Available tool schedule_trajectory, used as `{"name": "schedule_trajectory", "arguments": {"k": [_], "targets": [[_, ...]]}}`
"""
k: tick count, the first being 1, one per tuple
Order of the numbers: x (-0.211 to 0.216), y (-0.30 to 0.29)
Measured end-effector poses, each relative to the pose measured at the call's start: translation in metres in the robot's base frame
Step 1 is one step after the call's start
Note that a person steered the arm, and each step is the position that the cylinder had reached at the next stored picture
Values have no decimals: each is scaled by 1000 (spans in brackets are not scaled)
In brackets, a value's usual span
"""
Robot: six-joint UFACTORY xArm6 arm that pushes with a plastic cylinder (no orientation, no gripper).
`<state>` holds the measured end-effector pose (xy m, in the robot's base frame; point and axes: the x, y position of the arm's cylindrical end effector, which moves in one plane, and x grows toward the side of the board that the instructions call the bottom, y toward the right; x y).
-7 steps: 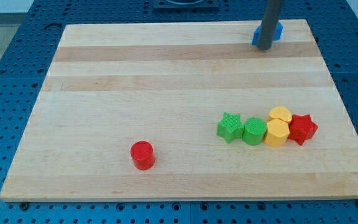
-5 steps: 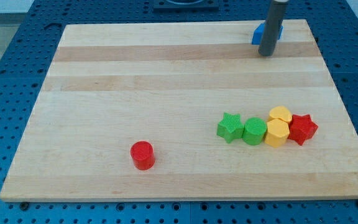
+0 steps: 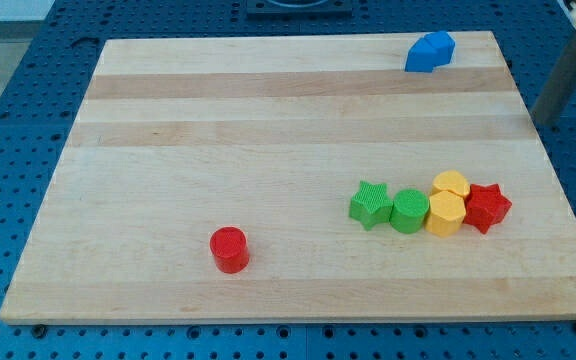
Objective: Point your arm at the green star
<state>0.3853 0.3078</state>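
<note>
Sitting at the left end of a tight row of blocks, the green star [image 3: 370,204] lies well down and to the view's left of my tip [image 3: 546,121], which hangs just off the right edge of the board [image 3: 218,130]. There are no jaws to describe: the arm ends in a bare dark rod, touching no block.

Touching the star on the side nearer my tip is a green round block [image 3: 409,211]. Past that come two yellow blocks, one [image 3: 445,213] in line with the row and another [image 3: 452,184] tucked just behind it toward the view's top, then a red star [image 3: 487,207] at the end of the row nearest my tip. Because the star is at the far end of this packed line, a straight run from my tip would pass the red star on the view's top side but might graze the rear yellow block. I judge the cleaner approach is to come in from the view's top, or swing round to the star's open left side, where bare wood surrounds it.

A blue block [image 3: 429,52] rests near the board's top edge, up and to the left of my tip and well apart from it. A red cylinder [image 3: 229,249] stands alone far to the left of my tip, well beyond the star.
</note>
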Motion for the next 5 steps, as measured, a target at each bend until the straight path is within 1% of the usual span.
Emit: {"name": "schedule_trajectory", "arguments": {"k": [1, 2, 3, 5], "targets": [[11, -48], [20, -118], [47, -172], [91, -204]]}}
